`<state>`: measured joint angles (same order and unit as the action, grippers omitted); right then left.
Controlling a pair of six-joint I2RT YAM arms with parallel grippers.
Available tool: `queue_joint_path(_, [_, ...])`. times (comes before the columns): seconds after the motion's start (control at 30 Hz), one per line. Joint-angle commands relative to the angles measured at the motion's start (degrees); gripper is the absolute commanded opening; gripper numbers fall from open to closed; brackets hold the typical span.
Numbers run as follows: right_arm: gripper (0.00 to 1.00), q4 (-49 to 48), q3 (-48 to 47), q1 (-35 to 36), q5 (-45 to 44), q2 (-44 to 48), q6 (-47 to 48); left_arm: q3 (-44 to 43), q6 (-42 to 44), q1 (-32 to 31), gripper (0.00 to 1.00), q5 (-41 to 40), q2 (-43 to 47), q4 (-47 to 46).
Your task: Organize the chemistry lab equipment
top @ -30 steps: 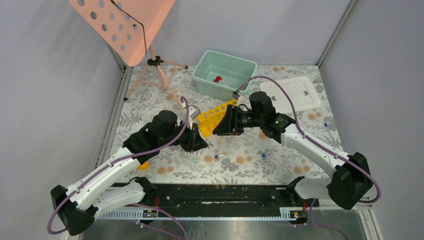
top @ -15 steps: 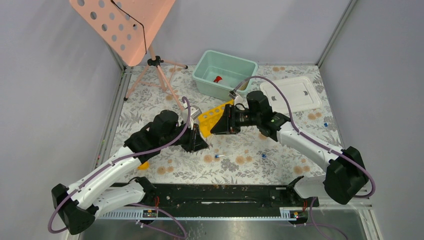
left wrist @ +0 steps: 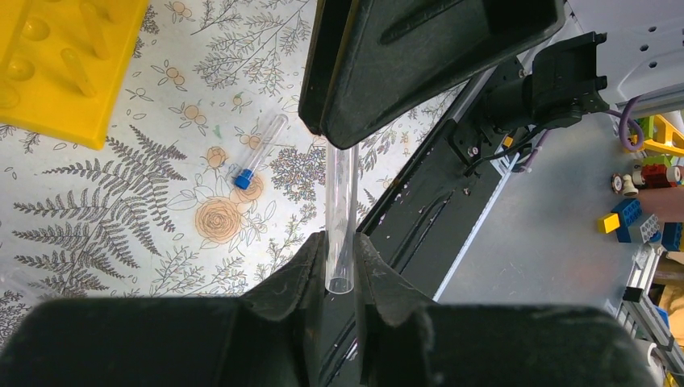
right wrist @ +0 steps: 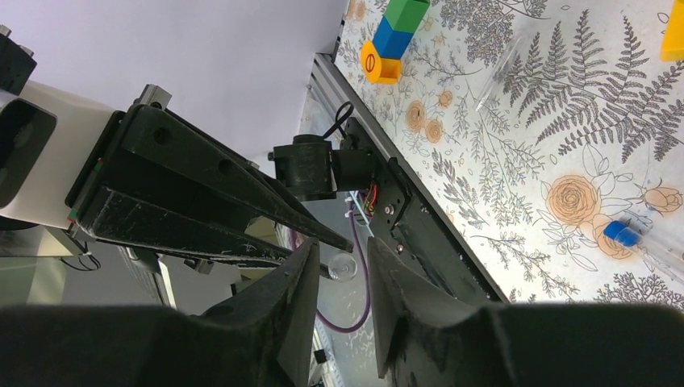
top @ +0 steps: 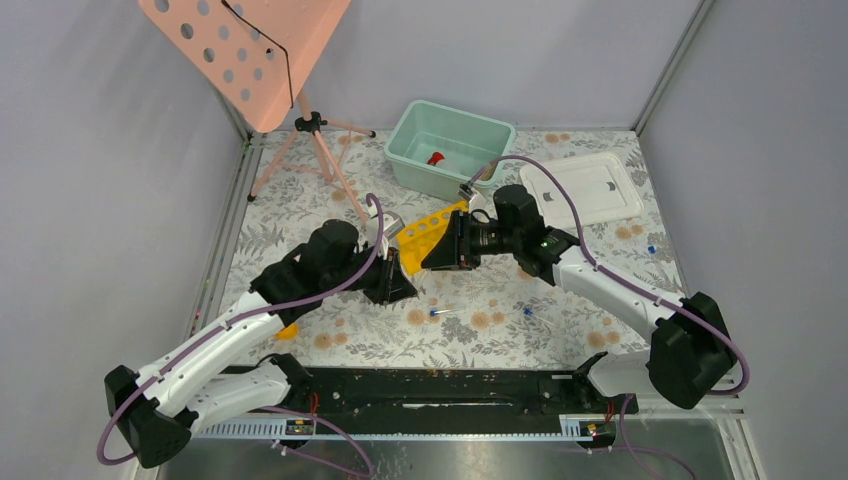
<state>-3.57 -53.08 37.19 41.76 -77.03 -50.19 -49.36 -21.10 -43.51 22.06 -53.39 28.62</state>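
Inside both the left jaws and right jaws, one clear tube [left wrist: 340, 201]

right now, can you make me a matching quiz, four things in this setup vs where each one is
Things:
1 clear uncapped tube
2 blue-capped tube
3 red-capped bottle
4 white lid

Places:
a inside the teal bin
b pinched in the left gripper
c flat on the table, right of the bin
d lying loose by the yellow rack

Pairs: 1-b, 2-d, 3-a, 4-c
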Motion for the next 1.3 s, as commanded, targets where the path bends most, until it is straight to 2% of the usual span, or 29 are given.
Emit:
queue_joint_path(0.0, [0.36,-2.5,0.2,0.5,2.5,0.4,-0.4,-0.6,1.0,-0.2,0.06,-0.3,0.1,-2.2])
queue_joint_path(0.33, [0.22,-3.8,0.8,0.5,2.9,0.5,-1.5,-0.9,1.1,-0.2,0.06,-1.7,-0.2,-1.6])
queue_joint_path(0.43, [0.2,-3.2,0.7,0.5,2.2,1.0,-1.2,-1.4,1.3,-0.2,0.11,-2.5,-0.5,-0.8])
queue_joint_path(0.57, [0.2,-2.2,0.7,0.4,-0.7,1.8,-0.6,-2.6,2.2,-0.2,0.32,-3.2,-0.8,1.0])
queue_joint_path(0.67, [0.2,1.7,-0.8,0.2,-4.7,2.4,2.4,-3.1,2.4,-0.2,0.59,-4.4,-0.4,2.3])
queue_joint_path(0.8, [0.2,13.2,-5.6,-0.4,-15.0,2.7,10.7,-3.9,3.4,-0.2,0.97,-6.8,1.3,5.1])
queue_joint_path(1.0, [0.2,22.1,-10.9,-0.7,-35.5,3.7,21.1,-4.6,6.0,-0.2,0.99,-15.0,6.0,9.7])
queue_joint_path(1.13, [0.2,20.6,-11.6,-0.7,-48.3,3.0,26.5,-2.3,6.2,-0.2,0.99,-21.7,10.5,9.2])
queue_joint_path(1.27, [0.2,15.6,-11.1,-0.6,-55.5,0.9,30.2,-1.7,6.7,-0.2,0.99,-25.4,13.2,9.1])
